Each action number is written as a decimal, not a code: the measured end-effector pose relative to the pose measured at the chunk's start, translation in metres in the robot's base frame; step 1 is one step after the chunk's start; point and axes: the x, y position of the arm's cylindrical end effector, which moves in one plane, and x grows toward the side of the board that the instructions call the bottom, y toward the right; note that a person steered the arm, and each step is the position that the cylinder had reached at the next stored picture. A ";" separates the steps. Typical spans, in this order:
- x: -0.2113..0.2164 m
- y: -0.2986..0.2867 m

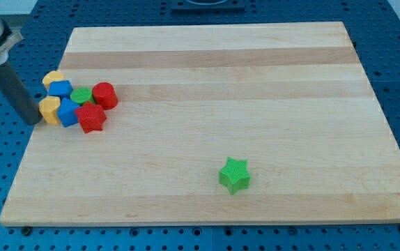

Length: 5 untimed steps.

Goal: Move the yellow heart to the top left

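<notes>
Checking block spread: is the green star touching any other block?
No, the green star sits alone toward the view's bottom, far from the cluster at the view's left.

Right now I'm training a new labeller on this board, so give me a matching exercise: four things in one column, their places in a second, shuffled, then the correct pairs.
Things:
1. green star
2. red cylinder
3. red star
4. my tip

Places:
A. right-hand end of the cluster, towards the view's top
B. alone, towards the view's bottom, right of centre
C. at the board's left edge, just left of the lower yellow block
D. bottom right of the cluster, just below the green block

Pairs: 1-B, 2-A, 3-D, 4-C
</notes>
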 end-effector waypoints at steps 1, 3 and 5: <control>-0.020 0.000; -0.049 0.000; -0.062 0.021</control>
